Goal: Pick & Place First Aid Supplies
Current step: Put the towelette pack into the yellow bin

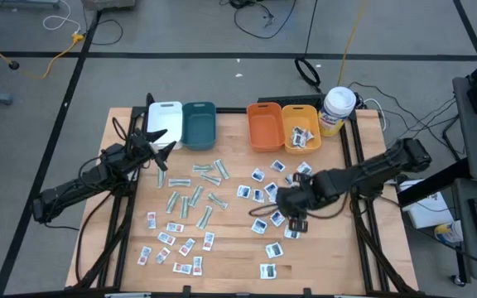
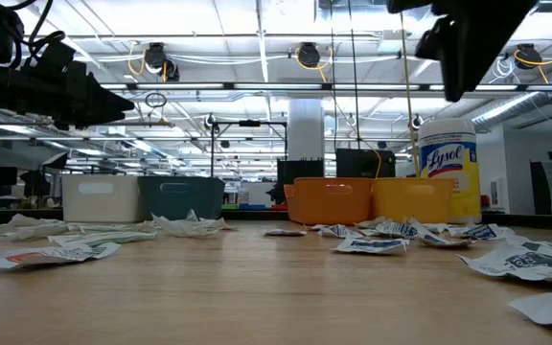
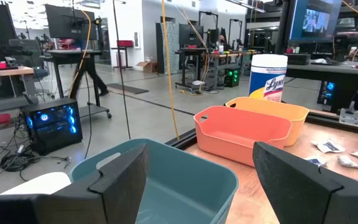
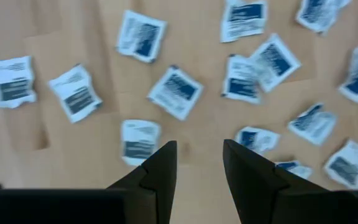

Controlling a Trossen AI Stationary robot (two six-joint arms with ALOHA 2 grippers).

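Right gripper (image 4: 197, 162) hangs jaws parted, empty, above blue-print packets (image 4: 176, 90) in front of the yellow bin (image 1: 301, 126), likely choosing 1; left gripper (image 3: 201, 177), spread empty, waits near the white bin.

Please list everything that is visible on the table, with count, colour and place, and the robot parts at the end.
white bin: one, white, far left of the bin row
teal bin: one, teal, touching the white bin
orange bin: one, orange, right of centre
yellow bin: one, yellow, beside the orange bin, packets inside
canister: one, white, yellow label, right of the bins
packets: dozens, white and pale green, spread on the table
left gripper: open, empty, near the white bin
right gripper: part open, empty, above the blue-print packets
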